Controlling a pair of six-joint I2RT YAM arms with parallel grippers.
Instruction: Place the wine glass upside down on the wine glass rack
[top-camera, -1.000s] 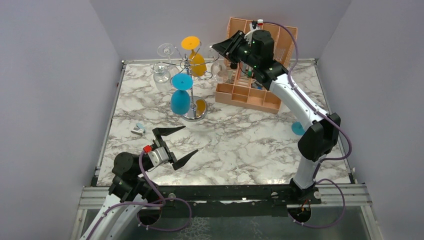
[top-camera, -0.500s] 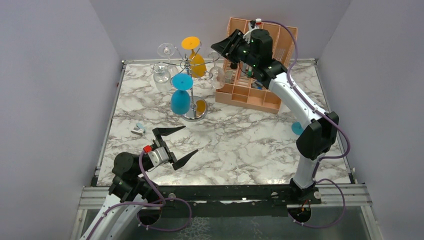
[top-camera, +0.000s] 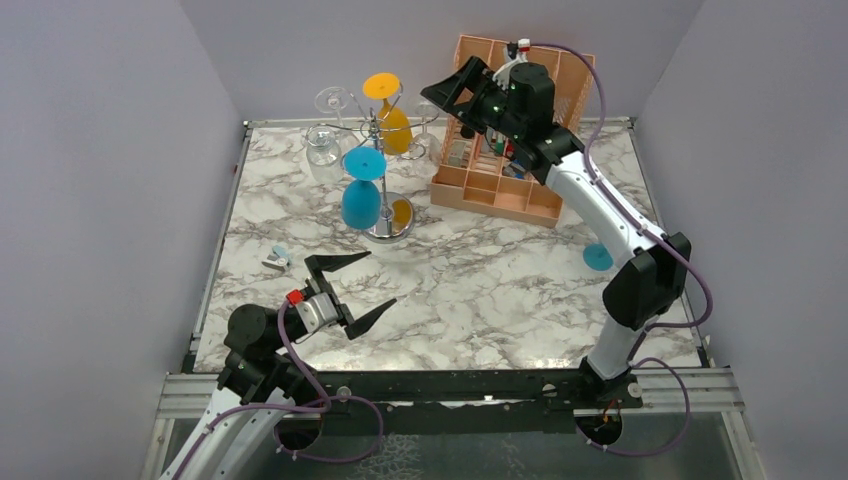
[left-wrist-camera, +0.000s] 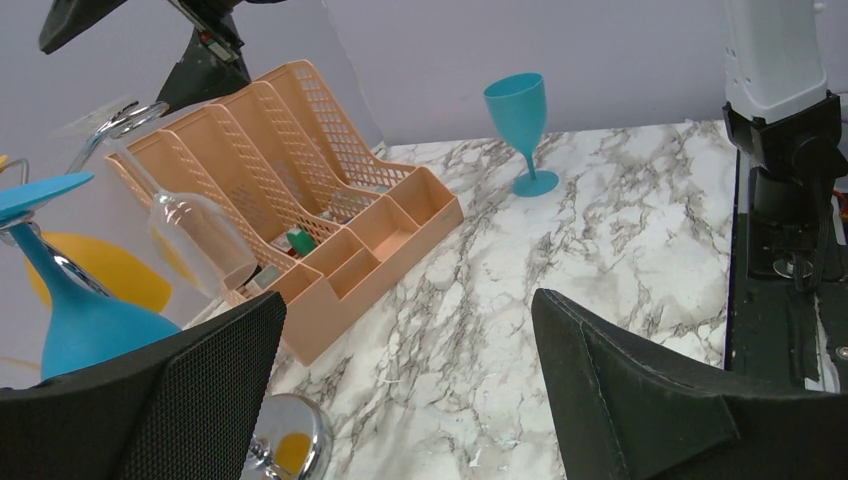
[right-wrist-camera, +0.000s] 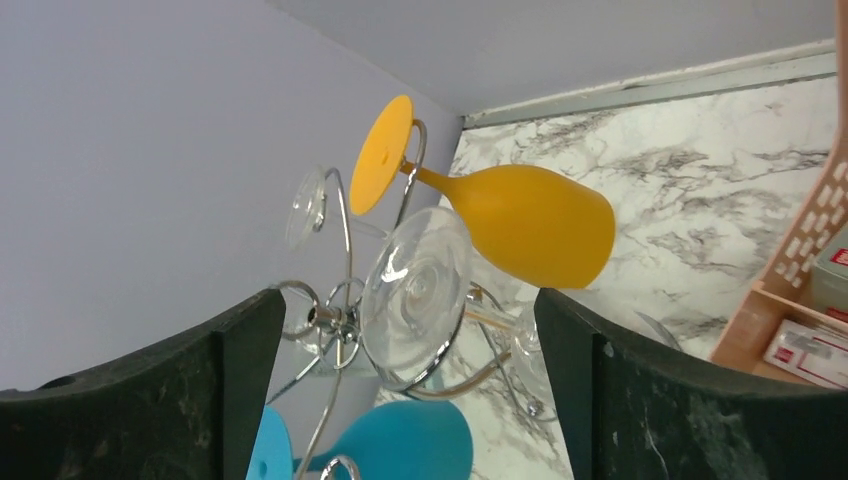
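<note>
A clear wine glass (right-wrist-camera: 415, 285) hangs upside down by its foot in a curled arm of the silver wine glass rack (right-wrist-camera: 325, 318); its bowl (left-wrist-camera: 195, 235) points down beside the orange organiser. My right gripper (right-wrist-camera: 408, 296) is open, its fingers standing wide on either side of the foot without touching it. Seen from above, the right gripper (top-camera: 443, 82) hovers high just right of the rack (top-camera: 386, 232). An orange glass (top-camera: 393, 122), a blue glass (top-camera: 360, 198) and another clear glass (top-camera: 322, 146) also hang there. My left gripper (top-camera: 382, 277) is open and empty, well above the near table.
An orange slotted organiser (top-camera: 500, 190) stands at the back right, under my right arm. A teal wine glass (top-camera: 597, 257) stands upright at the right side of the marble table (top-camera: 480, 290). A small blue-and-white object (top-camera: 277, 258) lies at the left.
My right gripper has opened and let go of the clear glass, which stays hanging on the rack. It has barely moved. The left arm has not moved.
</note>
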